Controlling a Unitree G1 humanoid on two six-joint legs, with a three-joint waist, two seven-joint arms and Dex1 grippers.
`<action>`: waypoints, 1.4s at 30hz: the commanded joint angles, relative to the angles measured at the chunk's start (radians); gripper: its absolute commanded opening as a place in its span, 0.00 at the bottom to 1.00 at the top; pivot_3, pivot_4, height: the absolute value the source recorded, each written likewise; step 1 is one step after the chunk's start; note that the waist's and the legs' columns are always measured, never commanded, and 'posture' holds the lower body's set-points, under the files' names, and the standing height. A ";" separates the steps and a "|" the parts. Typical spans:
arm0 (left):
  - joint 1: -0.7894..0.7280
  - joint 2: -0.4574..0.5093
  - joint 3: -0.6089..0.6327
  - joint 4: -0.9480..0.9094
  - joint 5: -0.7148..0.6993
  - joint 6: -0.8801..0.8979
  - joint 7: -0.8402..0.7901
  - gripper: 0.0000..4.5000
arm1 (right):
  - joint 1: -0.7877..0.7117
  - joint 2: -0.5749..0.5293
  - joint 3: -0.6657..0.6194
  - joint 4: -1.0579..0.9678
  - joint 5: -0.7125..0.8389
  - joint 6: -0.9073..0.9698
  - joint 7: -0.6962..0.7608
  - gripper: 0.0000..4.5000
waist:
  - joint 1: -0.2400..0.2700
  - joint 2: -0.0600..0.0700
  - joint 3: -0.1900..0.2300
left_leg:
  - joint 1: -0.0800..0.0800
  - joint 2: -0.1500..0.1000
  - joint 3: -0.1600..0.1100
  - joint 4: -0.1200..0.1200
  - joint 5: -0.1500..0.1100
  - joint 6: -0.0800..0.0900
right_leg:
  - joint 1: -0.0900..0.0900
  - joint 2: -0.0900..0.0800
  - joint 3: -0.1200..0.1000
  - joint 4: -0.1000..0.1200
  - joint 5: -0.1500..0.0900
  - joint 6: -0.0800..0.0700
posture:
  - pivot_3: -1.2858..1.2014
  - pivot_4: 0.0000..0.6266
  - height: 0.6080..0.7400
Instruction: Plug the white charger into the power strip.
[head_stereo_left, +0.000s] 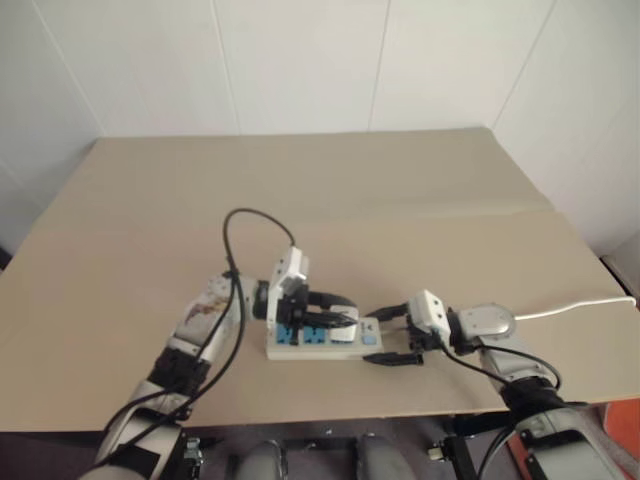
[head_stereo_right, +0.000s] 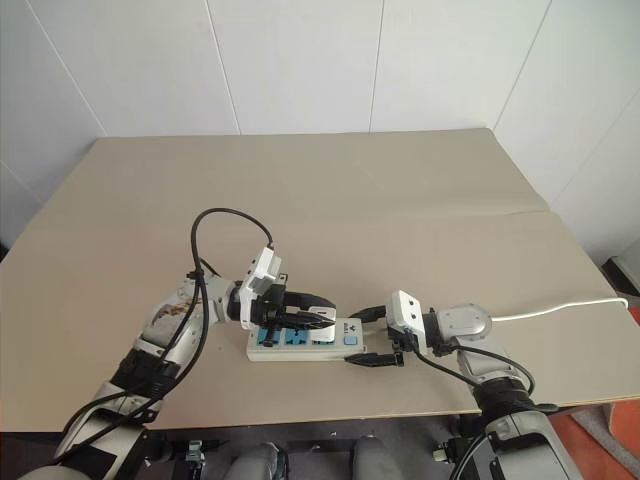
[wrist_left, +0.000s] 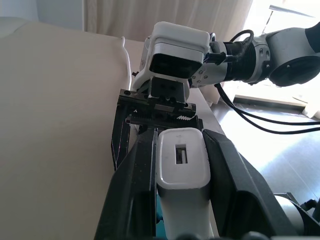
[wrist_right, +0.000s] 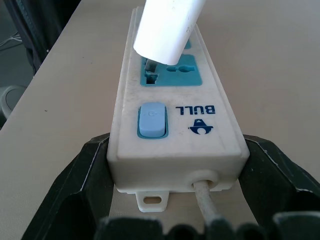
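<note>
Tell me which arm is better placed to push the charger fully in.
The left. Its gripper holds the white charger tilted over an outlet, while the right gripper braces the power strip.

A wide beige desk (head_stereo_left: 400, 210) fills most of the scene, its surface matte and bare toward the far side. A faint straight seam (head_stereo_left: 430, 212) crosses the desk from the middle to the right edge. Behind the far edge stands a white panelled wall (head_stereo_left: 300, 60) with thin vertical joints. At the near right corner, below the desk edge, an orange patch of floor (head_stereo_left: 615, 425) shows.
</note>
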 joint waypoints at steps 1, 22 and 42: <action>0.030 0.010 -0.027 -0.002 0.036 -0.002 0.003 0.23 | 0.015 0.006 0.028 0.016 -0.039 -0.004 -0.004 0.76 | 0.000 0.000 0.000 | 0.000 0.000 0.000 0.000 0.000 0.000 | 0.000 0.000 0.000 0.000 0.000 0.000 | 0.52 0.24 1.00; 0.047 0.012 0.002 0.024 0.039 -0.060 0.023 0.23 | 0.005 0.016 0.030 0.032 -0.040 -0.016 0.003 0.76 | -0.003 -0.002 -0.002 | 0.002 0.001 -0.001 -0.005 0.000 0.000 | 0.001 0.001 0.001 -0.004 0.000 -0.001 | 0.52 0.24 1.00; 0.075 0.036 -0.043 0.049 0.079 -0.148 -0.050 0.23 | 0.017 0.011 0.026 0.015 -0.040 -0.009 -0.005 0.76 | -0.012 -0.002 -0.003 | 0.009 0.003 -0.001 -0.007 -0.002 0.000 | 0.012 0.002 -0.001 -0.013 0.000 0.000 | 0.52 0.24 1.00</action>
